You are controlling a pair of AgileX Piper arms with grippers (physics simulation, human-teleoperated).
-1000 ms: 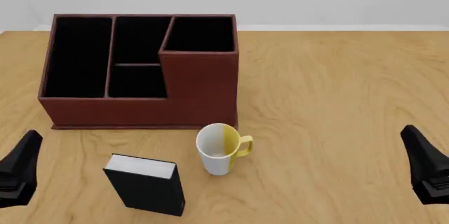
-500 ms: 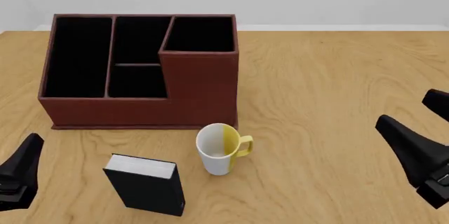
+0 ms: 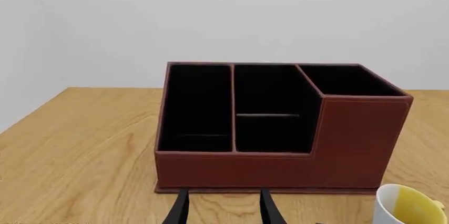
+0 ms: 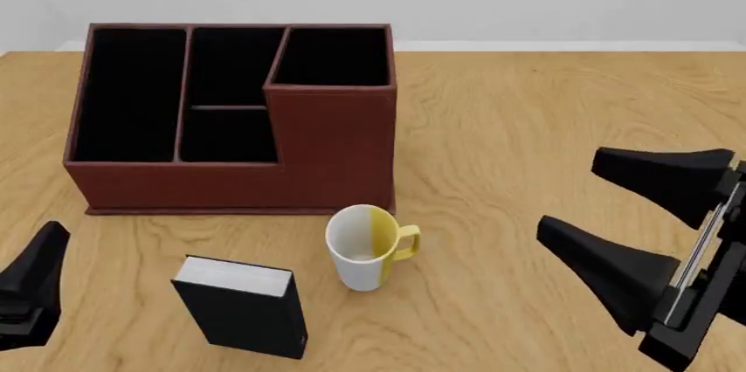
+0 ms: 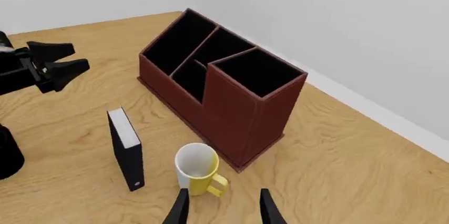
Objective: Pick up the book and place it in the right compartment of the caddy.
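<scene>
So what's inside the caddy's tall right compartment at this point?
Only black lining shows inside the right compartment of the caddy. Its floor is hidden by the tall walls. The book stands outside on the table.

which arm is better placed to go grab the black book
Left, probably. The thick black hardcover book stands just beside the left claw. The open right claw sits across the wooden table, with the white-and-yellow mug between.
</scene>
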